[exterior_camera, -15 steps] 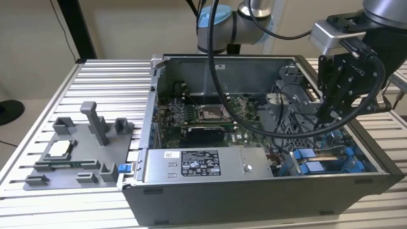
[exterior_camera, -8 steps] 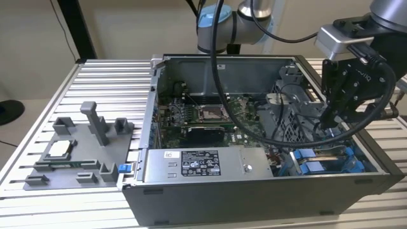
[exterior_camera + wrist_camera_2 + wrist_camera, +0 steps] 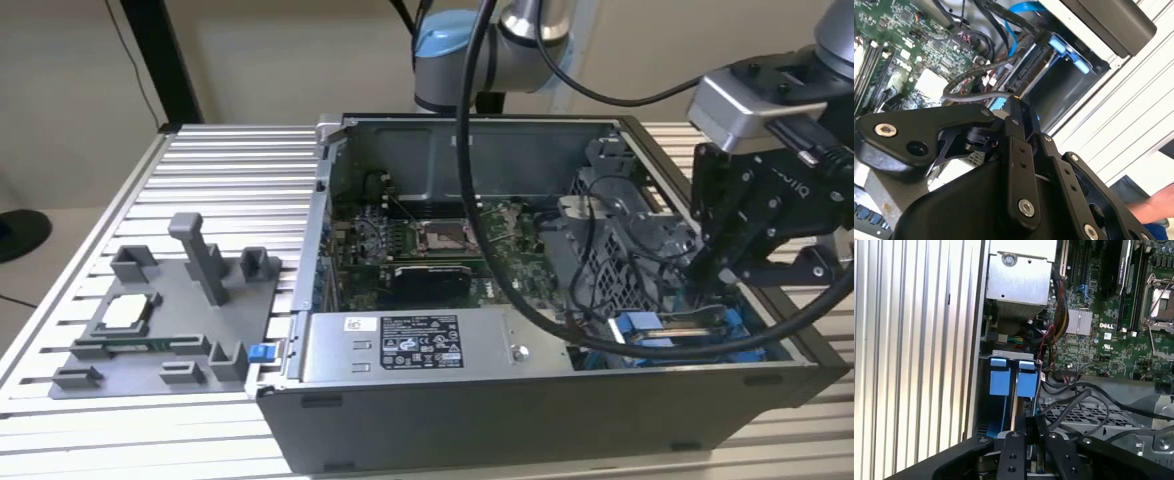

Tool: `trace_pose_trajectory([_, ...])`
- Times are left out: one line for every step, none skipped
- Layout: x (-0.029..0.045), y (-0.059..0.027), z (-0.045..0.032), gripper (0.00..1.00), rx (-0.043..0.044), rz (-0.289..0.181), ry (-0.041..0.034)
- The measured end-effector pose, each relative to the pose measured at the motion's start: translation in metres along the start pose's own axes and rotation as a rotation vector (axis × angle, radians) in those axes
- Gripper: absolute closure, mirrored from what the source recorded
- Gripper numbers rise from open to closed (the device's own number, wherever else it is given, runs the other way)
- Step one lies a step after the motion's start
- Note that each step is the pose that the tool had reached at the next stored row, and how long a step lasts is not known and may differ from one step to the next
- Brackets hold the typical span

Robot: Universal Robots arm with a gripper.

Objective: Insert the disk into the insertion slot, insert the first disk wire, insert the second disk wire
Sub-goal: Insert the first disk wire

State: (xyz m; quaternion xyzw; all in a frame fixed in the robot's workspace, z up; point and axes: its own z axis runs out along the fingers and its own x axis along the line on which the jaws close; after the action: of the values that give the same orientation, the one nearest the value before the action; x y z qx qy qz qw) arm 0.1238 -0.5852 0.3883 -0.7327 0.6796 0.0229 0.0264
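The disk sits on edge in the insertion slot at the case's front corner, on the exterior view's right. Its blue carrier tabs stand side by side in the first wrist view. My gripper reaches down into the case right at the disk's end. Its fingers stand close together, and a grey disk wire runs straight to the gripper tip. A black braided wire runs to the disk's edge beside it. The connector itself is hidden by the fingers.
A grey power-supply box fills the case front. The motherboard lies behind it, with a metal drive cage and loose cables close to my gripper. A grey fixture sits on the ribbed table at the exterior view's left.
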Motion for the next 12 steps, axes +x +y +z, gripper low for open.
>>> trace_pose_trajectory([0.0027,0.0002,0.0001,1.00,-0.0040,0.001,-0.0003])
trace_pose_trajectory([0.0053,0.0004,0.0002,1.00,-0.0078,0.001,-0.0005])
trace_pose_trajectory([0.0076,0.0006,0.0004,1.00,-0.0114,0.002,-0.0009])
trace_pose_trajectory([0.0095,0.0007,0.0006,1.00,-0.0148,0.003,-0.0011])
trace_pose_trajectory([0.0112,0.0009,0.0007,1.00,-0.0175,0.004,-0.0013])
trace_pose_trajectory([0.0128,0.0010,0.0008,1.00,-0.0198,0.005,-0.0014])
trace_pose_trajectory([0.0145,0.0011,0.0010,1.00,-0.0221,0.006,-0.0016])
trace_pose_trajectory([0.0163,0.0013,0.0011,1.00,-0.0248,0.007,-0.0017])
trace_pose_trajectory([0.0178,0.0014,0.0015,1.00,-0.0269,0.008,-0.0019])
trace_pose_trajectory([0.0190,0.0015,0.0021,1.00,-0.0284,0.009,-0.0022])
trace_pose_trajectory([0.0199,0.0016,0.0027,1.00,-0.0298,0.011,-0.0022])
trace_pose_trajectory([0.0208,0.0015,0.0033,1.00,-0.0309,0.012,-0.0023])
